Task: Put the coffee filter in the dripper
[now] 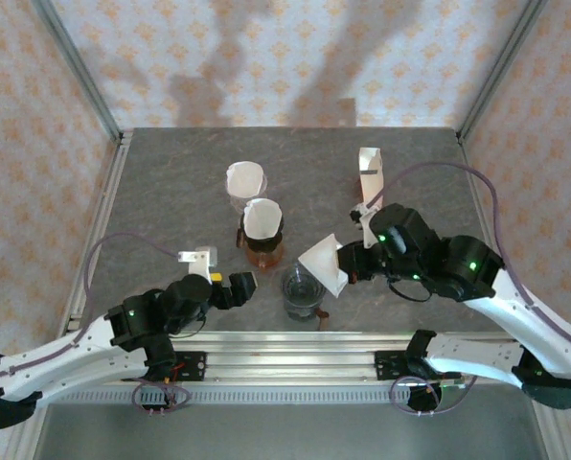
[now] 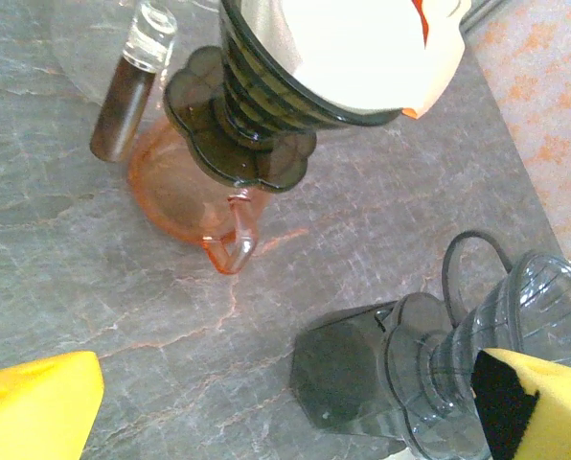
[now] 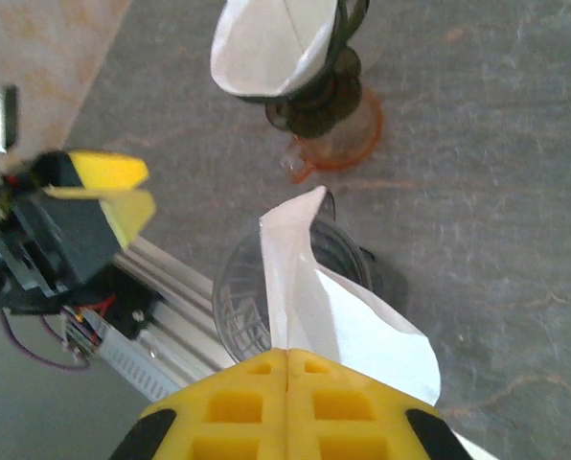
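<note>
At lower centre, coffee filter (image 1: 326,264): pinched in the clenched right hand (image 1: 351,261), tilted at the rim of the dripper (image 1: 303,290), not yet seated.
Dripper: empty, upright on the bench (image 1: 171,192).
Left hand (image 1: 239,286): released, just left of the dripper.
Remaining: lowering the filter in, then release.

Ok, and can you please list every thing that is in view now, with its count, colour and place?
empty dripper: 1, clear grey, front middle of the table
held filter: 1, white, by the empty dripper's rim
near dripper with filter: 1, dark, white paper, table middle
orange jug: 1, orange, under that dripper
far dripper with filter: 1, white paper, behind it
white holder: 1, white, back right
table: 1, grey
left gripper: 1, yellow pads, open, left of empty dripper
right gripper: 1, yellow pads, shut on held filter
</note>
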Tool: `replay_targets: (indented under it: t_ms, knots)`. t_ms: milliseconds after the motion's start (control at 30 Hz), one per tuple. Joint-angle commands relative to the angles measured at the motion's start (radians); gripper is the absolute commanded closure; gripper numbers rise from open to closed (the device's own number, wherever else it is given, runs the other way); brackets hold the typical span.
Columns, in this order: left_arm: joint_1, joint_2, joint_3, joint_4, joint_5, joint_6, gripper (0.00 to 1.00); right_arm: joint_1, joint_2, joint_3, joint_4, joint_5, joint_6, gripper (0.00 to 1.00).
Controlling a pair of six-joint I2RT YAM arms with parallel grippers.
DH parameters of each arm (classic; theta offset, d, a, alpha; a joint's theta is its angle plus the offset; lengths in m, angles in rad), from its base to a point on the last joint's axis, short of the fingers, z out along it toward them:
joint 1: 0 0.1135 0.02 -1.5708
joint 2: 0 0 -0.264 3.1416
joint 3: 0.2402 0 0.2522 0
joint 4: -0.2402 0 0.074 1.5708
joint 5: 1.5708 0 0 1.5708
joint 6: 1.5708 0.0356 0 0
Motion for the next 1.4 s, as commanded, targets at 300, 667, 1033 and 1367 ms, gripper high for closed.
replay_targets:
  t_ms: [300, 667, 1033, 1367]
  knots:
    - [0.007, 0.019, 0.026, -0.029, -0.039, -0.001, 0.00, 0.052, 0.233, 0.246, -0.277, 0.018, -0.036, 1.00]
    - [0.007, 0.030, 0.020, -0.008, -0.027, 0.001, 0.00, 0.086, 0.426, 0.365, -0.340, -0.008, -0.099, 1.00]
    - [0.008, 0.057, 0.012, 0.021, -0.008, -0.006, 0.00, 0.108, 0.539, 0.367, -0.223, -0.053, -0.135, 1.00]
    - [0.008, 0.076, 0.009, 0.049, 0.010, -0.015, 0.00, 0.108, 0.550, 0.246, -0.116, -0.036, -0.129, 1.00]
